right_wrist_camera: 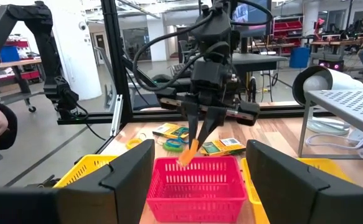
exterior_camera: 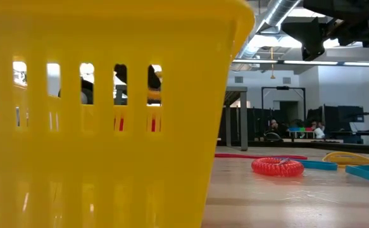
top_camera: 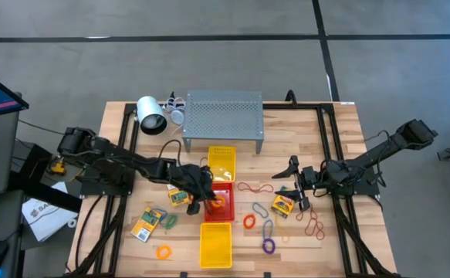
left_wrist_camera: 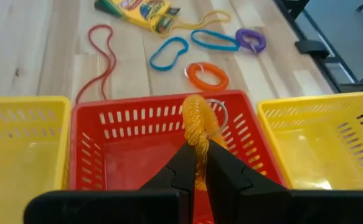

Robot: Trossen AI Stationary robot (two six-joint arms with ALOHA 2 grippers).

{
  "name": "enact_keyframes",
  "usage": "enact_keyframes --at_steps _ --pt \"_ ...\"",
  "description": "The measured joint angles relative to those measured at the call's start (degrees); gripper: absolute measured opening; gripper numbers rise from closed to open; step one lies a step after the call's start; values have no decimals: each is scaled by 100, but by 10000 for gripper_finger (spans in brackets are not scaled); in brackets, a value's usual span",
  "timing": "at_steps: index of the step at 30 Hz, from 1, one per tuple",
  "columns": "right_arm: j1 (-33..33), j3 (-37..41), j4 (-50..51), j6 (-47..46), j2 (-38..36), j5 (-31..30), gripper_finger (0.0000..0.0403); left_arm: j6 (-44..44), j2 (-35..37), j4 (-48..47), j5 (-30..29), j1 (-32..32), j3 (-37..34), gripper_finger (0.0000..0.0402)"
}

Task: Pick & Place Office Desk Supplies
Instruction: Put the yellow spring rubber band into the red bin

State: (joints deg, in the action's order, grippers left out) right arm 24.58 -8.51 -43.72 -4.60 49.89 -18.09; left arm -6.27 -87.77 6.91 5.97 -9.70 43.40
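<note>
Left gripper (left_wrist_camera: pixel 197 163): pinched on orange coil ring (left_wrist_camera: pixel 197 121), above red tray (left_wrist_camera: pixel 84 134). Right gripper (right_wrist_camera: pixel 197 180): jaws wide, apparently empty, waiting nearby.

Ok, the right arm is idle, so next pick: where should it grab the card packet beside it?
Probably grip the card packet across its narrow width, mid-length, coming straight down: it lies flat on the table, so only its long edges give opposed faces.
</note>
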Motion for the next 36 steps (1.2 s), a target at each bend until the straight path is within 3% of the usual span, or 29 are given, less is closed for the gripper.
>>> enact_keyframes --at_steps 9,36 --pt "0 0 8 2 0 0 249 -1 -379 -298 1 -4 330 17" --pt "-46 -2 109 0 2 -2 249 -1 -582 -204 -22 -87 355 17"
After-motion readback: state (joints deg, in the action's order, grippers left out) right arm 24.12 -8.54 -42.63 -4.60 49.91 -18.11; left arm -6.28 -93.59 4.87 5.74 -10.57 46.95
